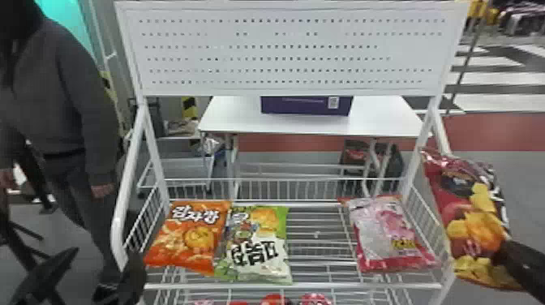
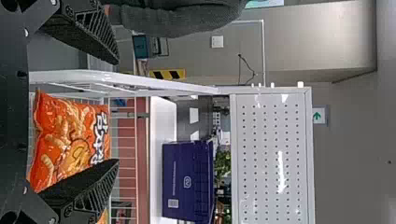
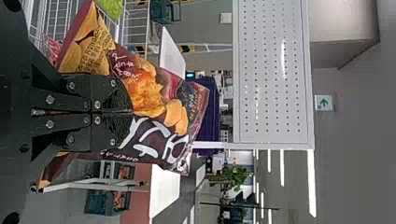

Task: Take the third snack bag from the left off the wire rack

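Observation:
My right gripper (image 1: 511, 253) is shut on a dark red snack bag (image 1: 468, 215) printed with yellow chips, holding it upright in the air just outside the right end of the white wire rack (image 1: 134, 170). The right wrist view shows its fingers (image 3: 112, 112) pinched on the same bag (image 3: 159, 116). On the rack shelf lie an orange bag (image 1: 188, 235), a green and white bag (image 1: 255, 243) and a pink and red bag (image 1: 385, 235), with a bare gap between the last two. My left gripper (image 1: 87, 269) hangs open off the rack's left front corner, the orange bag (image 2: 67, 140) beyond its fingers (image 2: 81, 184).
A white pegboard panel (image 1: 290, 46) tops the rack. Behind it stands a white table (image 1: 377, 117) with a dark blue box (image 1: 306, 104). A person in a grey top (image 1: 52, 101) stands close to the rack's left side. More red packets (image 1: 275, 300) peek from a lower shelf.

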